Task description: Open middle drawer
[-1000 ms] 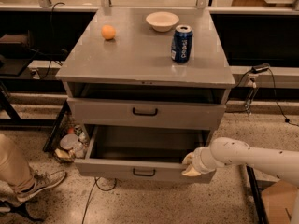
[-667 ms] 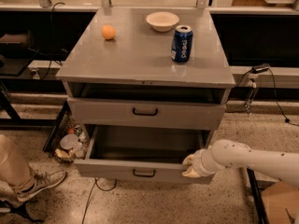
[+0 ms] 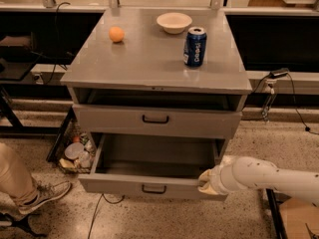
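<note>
The middle drawer [image 3: 119, 185] has slid a little more out, toward the near side. Its front, with the small black handle [image 3: 153, 188], now sits a bit lower in the view than it did a second ago. A little more of its inside shows. The gripper [image 3: 208, 181] is at the right end of the drawer's front and has come nearer with it. The white arm [image 3: 264, 176] behind it has moved a little nearer too.

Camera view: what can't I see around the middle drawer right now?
- Gripper at the middle drawer's front right corner: its grip is hidden by its own body.
- Anything below the middle drawer: hidden by its pulled-out front.
- Top drawer's inside: shadowed under the cabinet top.
- Arm: cut off by right edge.
</note>
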### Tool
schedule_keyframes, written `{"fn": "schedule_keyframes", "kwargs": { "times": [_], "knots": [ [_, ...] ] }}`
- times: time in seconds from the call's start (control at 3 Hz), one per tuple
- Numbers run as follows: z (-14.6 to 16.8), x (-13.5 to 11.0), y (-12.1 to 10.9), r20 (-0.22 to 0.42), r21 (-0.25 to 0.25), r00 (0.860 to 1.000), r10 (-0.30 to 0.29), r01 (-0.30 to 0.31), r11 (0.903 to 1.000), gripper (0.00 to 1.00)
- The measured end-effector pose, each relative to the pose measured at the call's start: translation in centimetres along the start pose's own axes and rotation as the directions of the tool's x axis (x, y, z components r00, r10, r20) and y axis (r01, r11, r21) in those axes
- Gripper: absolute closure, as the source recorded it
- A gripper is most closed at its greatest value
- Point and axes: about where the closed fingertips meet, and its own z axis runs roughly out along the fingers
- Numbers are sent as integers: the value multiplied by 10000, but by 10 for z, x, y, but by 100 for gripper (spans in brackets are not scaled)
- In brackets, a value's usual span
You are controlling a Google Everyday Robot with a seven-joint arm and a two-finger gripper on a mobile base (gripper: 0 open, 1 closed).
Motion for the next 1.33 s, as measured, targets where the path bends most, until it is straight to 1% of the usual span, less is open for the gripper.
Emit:
{"fn": "schedule_keyframes", "kwargs": {
  "times": [0.33, 0.67, 1.0, 1.33],
  "knots": [
    [-9, 7, 26, 72, -47, 9991, 417, -417, 9991, 100],
    [-14, 21, 77, 108, -577, 9930, 1179, -1171, 9914, 100],
    [-16, 20, 75, 108, -578, 9929, 1181, -1172, 9914, 100],
    [-17, 22, 85, 113, -739, 9907, 1358, -1346, 9881, 100]
  ]
}}
